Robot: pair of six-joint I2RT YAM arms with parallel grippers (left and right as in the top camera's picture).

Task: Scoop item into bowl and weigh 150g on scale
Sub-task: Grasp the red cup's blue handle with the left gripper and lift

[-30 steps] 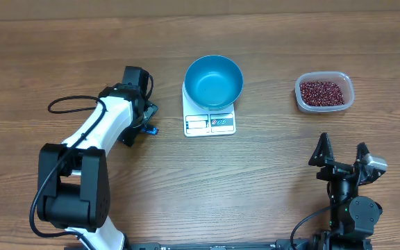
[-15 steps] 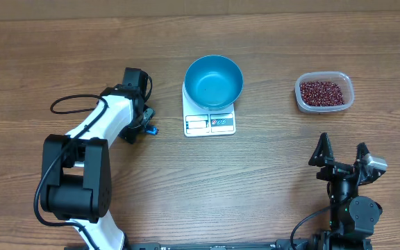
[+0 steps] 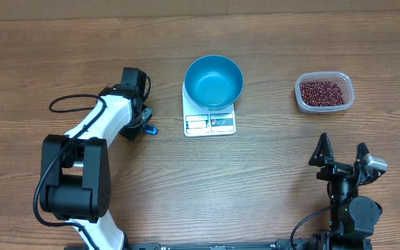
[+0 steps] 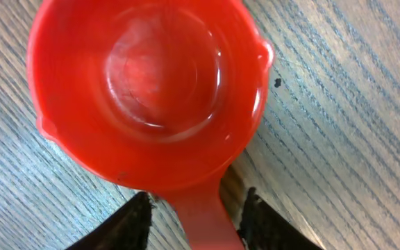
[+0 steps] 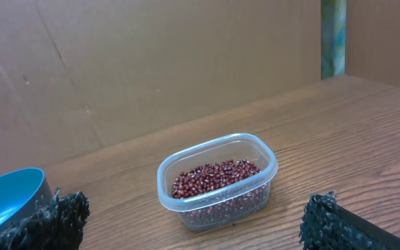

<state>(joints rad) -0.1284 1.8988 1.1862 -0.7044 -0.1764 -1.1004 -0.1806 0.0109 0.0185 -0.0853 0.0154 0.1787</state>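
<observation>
1. The blue bowl [image 3: 214, 81] sits on the white scale [image 3: 210, 123]. It covers the back part of the scale, and the small screen and buttons show at the front. The bowl has nothing in it.
2. The beans [image 3: 321, 92] are all in a clear plastic tub [image 3: 324, 92]. The tub stands on the table [image 3: 255, 187], well to the right of the bowl and scale. In the right wrist view the beans [image 5: 216, 177] lie low in the tub [image 5: 217, 182], and it has no lid on.
3. In the left wrist view a red scoop [image 4: 151, 90] lies flat on the wood with its open side up. It is empty. From above, the arm hides most of the scoop.
4. The left arm bends over the table to the left of the scale, and the left gripper [image 3: 143, 123] points down at the wood.
5. Seen up close, the left gripper [image 4: 194, 221] has one black finger [image 4: 132, 222] on each side of the scoop's handle. The jaws are partly apart. I cannot tell if they squeeze the handle.
6. The right gripper [image 3: 341, 154] waits near the front edge of the table, below the tub. It is wide open, holds nothing, and faces the tub.
</observation>
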